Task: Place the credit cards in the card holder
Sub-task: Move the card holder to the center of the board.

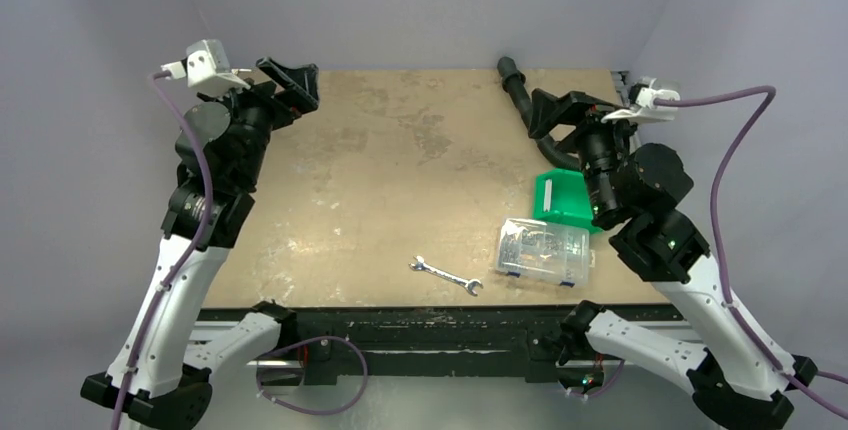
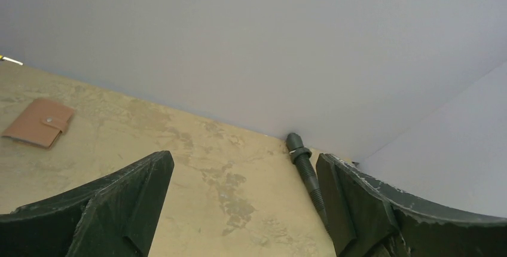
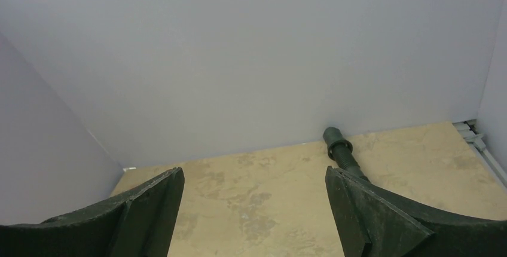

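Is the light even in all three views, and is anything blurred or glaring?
Top external: soft even light, faint shadows, wrench and clear compartment box sharp. Left wrist: brown wallet clear, left gripper's fingers dark, no glare. Right wrist: even light, right gripper's fingers dark, nothing blurred.

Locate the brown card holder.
Only the left wrist view shows the reddish-brown leather card holder: closed, flat on the tan table, left of the left claw.

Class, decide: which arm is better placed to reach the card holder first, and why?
Left, probably. The closed card holder appears only in the left wrist view, ahead of the left gripper, jaws open. The right gripper, also open, faces only table and a black hose. No cards are visible.
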`<state>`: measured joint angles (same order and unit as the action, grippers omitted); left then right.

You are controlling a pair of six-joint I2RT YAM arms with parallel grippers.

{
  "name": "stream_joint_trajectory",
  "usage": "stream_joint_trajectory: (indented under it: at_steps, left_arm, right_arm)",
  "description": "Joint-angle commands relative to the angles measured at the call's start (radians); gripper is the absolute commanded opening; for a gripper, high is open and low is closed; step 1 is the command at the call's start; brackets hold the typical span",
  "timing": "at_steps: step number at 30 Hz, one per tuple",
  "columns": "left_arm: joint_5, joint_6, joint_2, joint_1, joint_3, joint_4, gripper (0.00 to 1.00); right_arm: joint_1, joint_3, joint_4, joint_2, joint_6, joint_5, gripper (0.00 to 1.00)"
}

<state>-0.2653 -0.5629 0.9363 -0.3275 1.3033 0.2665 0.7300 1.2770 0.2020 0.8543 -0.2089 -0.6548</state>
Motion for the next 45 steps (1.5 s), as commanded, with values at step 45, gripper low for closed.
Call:
stream_joint_trajectory:
  at_steps: [45]
  left_arm:
    - [0.134,-0.878,1.431,0.584,-0.252,-1.339,0.6]
  right_arm:
    - [-0.003,-0.075,0.052,0.079,-0.04,0.146,0.99]
